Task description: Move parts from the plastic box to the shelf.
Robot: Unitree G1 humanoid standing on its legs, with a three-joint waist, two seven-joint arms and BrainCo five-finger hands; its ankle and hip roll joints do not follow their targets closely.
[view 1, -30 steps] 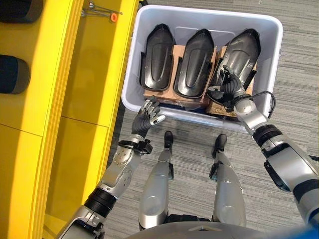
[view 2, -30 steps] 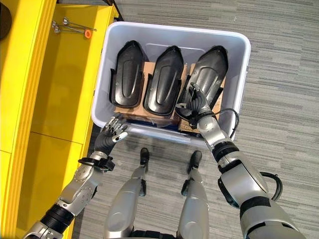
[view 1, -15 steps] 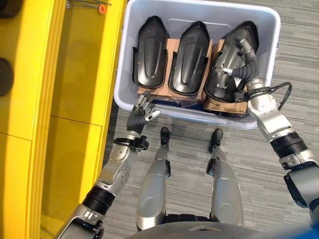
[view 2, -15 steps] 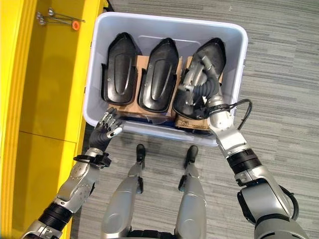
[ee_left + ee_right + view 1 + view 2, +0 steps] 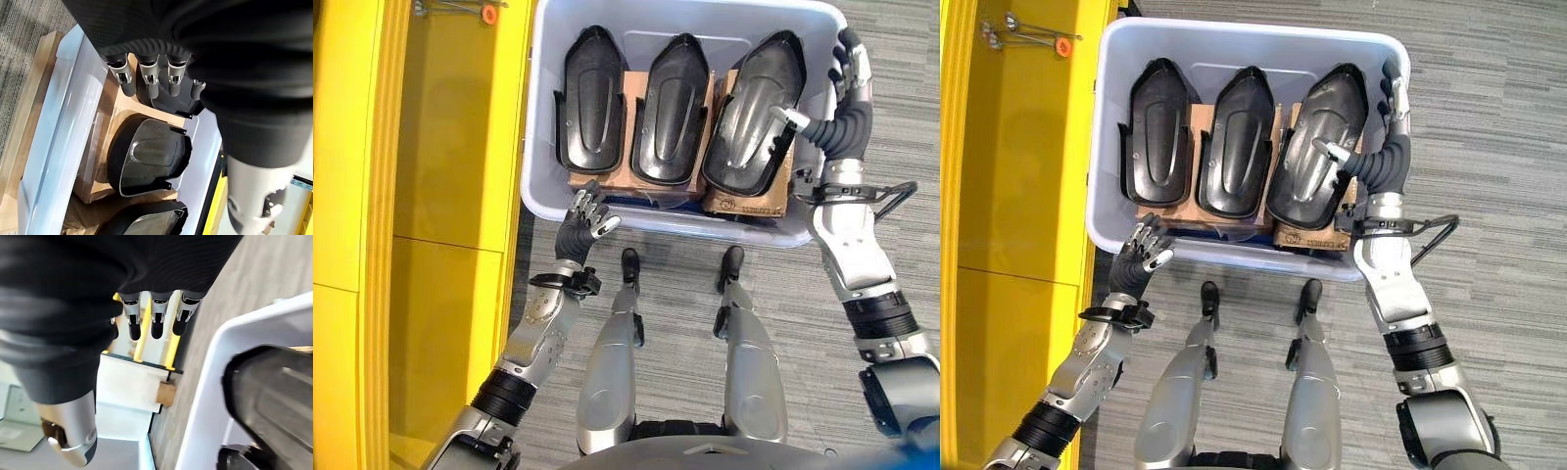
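While three black parts (image 5: pixel 668 110) lie side by side in plastic box (image 5: pixel 558 196), long axes running away from robot — right hand (image 5: pixel 847 93), fingers loosely extended, empty, flanks rightmost part (image 5: pixel 754 113); left hand (image 5: pixel 582 217), relaxed, empty, at near rim. Yellow shelf (image 5: pixel 440 147) lies left — left hand nearer.

Grey carpet (image 5: pixel 891 59) with fine ribbed stripes covers the floor beyond and beside the right hand (image 5: pixel 847 93). A yellow panelled unit (image 5: pixel 421 196) runs along the floor on the far side of the left hand (image 5: pixel 579 220), with 1 seam across its face.
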